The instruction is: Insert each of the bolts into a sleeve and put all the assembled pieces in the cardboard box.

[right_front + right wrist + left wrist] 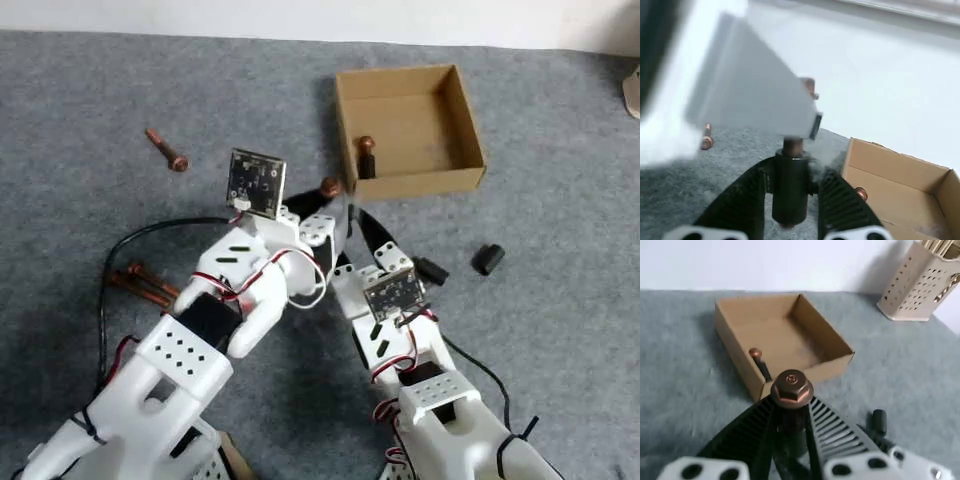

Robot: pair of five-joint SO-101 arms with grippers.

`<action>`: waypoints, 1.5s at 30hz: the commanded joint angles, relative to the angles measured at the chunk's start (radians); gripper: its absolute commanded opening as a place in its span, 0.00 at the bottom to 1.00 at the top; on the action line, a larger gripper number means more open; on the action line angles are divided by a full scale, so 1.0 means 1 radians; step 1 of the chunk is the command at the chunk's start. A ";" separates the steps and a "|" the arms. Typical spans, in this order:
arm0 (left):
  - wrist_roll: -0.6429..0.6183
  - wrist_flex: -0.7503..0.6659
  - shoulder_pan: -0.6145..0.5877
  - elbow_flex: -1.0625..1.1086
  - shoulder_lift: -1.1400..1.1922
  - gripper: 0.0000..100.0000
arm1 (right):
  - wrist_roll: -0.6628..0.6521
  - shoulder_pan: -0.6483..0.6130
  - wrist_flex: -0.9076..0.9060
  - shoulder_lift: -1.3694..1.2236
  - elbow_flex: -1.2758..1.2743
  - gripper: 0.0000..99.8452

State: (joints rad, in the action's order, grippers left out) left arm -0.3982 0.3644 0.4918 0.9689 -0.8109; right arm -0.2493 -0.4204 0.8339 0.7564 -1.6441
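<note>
Left wrist view: left claw (791, 406) pinches a copper-coloured bolt (791, 386); right wrist view: right claw (791, 173) is closed around a black sleeve (790, 196).

Grey fuzzy table (570, 340). On it: cardboard box (432, 184) at the back, 1 bolt (166, 150) well left of the box, more bolts (145, 283) front left, black sleeve (487, 259) on the right, cream holder (917, 282) w/ holes far right.

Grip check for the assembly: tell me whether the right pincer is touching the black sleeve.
Touching. The right wrist view shows the right pincer closed against both sides of the black sleeve, with no gap on either side.
</note>
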 commanded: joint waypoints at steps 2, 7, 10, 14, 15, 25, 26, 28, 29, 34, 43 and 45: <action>0.003 0.120 0.015 -0.045 -0.044 0.01 | 0.011 0.041 0.024 0.030 0.033 0.00; 0.000 0.150 0.025 -0.045 -0.044 0.02 | 0.011 0.041 0.024 0.030 0.033 0.00; 0.000 0.152 0.018 -0.047 -0.044 0.12 | 0.009 0.041 0.022 0.030 0.033 0.00; 0.000 0.212 0.016 -0.033 -0.044 0.36 | 0.009 0.041 0.021 0.022 0.030 0.00; 0.000 0.239 0.016 -0.031 -0.044 0.41 | 0.009 0.041 0.021 0.022 0.030 0.00; 0.000 0.353 -0.139 -0.038 -0.045 0.54 | 0.014 0.065 -0.222 0.030 0.041 0.00; 0.000 0.353 -0.166 -0.036 -0.045 0.54 | 0.031 0.076 -0.240 0.030 0.051 0.00; 0.000 0.354 -0.220 -0.031 -0.045 0.54 | 0.080 0.113 -0.280 0.024 0.091 0.00; 0.000 0.354 -0.242 -0.030 -0.045 0.54 | 0.101 0.131 -0.317 0.024 0.111 0.00; 0.000 0.350 -0.298 -0.027 -0.035 0.54 | 0.167 0.180 -0.552 0.030 0.236 0.00; 0.000 0.206 -0.308 0.077 -0.035 0.54 | 0.166 0.194 -0.776 0.019 0.455 0.00; 0.000 0.204 -0.306 0.084 -0.035 0.54 | 0.164 0.194 -0.835 0.019 0.519 0.00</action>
State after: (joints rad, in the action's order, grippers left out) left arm -0.3936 0.6007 0.1910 1.0595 -0.8309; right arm -0.0913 -0.2394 0.0529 0.7549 -1.2620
